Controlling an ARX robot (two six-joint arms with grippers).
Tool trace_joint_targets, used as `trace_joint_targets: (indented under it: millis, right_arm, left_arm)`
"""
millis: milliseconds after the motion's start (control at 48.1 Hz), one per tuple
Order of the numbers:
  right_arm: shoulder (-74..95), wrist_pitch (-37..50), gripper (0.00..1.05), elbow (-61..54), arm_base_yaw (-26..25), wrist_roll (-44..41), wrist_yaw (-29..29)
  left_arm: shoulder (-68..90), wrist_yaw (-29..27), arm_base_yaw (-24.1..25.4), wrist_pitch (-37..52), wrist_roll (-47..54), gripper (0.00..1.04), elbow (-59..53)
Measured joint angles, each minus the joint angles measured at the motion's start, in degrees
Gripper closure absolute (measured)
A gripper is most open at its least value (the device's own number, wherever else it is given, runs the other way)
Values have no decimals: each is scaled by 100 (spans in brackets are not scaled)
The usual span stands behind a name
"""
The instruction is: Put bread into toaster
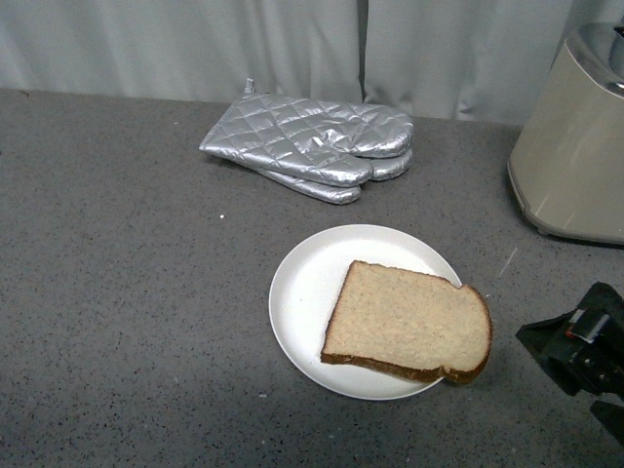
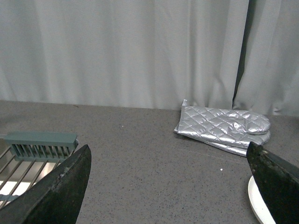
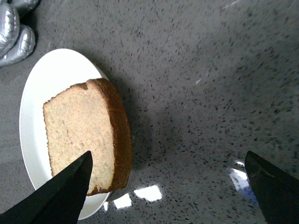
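- Right gripper sits nearest, at the near-right edge of the front view: black, partly cut off, just right of the plate.
- Right wrist view: its jaws stand wide apart over the grey speckled worktop, nothing btw them. One dark finger overlaps a corner of the bread in the pic; can't tell if it touches.
- Bread lies flat on the round white plate, on its right half. Rounded end points right and pokes past the rim, w/ dark crust along the near edge.
- Toaster stands at the far right on the same worktop, well apart from the bread. It has a beige body and shiny silver top, and is cut by the frame edge.
- Quilted silver oven mitts lie stacked beyond the plate, close to the pale curtain.
- Left wrist view: left gripper has its jaws wide apart and empty above the worktop. Also in shot are the mitts, a sliver of plate and a wire rack w/ a grey-green slotted piece.
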Motion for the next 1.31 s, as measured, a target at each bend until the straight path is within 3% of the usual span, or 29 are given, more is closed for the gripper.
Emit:
trace_joint_targets:
  millis: [270,748,977,1310]
  right_arm:
    - [828,37,9,662,498,538,188]
    - [1303,-164,9,1405,603,634,321]
    - [1401,-227,53,1436,658,789,254]
    - [1200,-372,102,1438,664,857,210]
  left_arm:
    - [0,0,0,0,0,7,0]
    - [0,0,0,0,0,7,0]
    - [0,0,0,0,0,7,0]
    - [0,0,0,0,0,7,0]
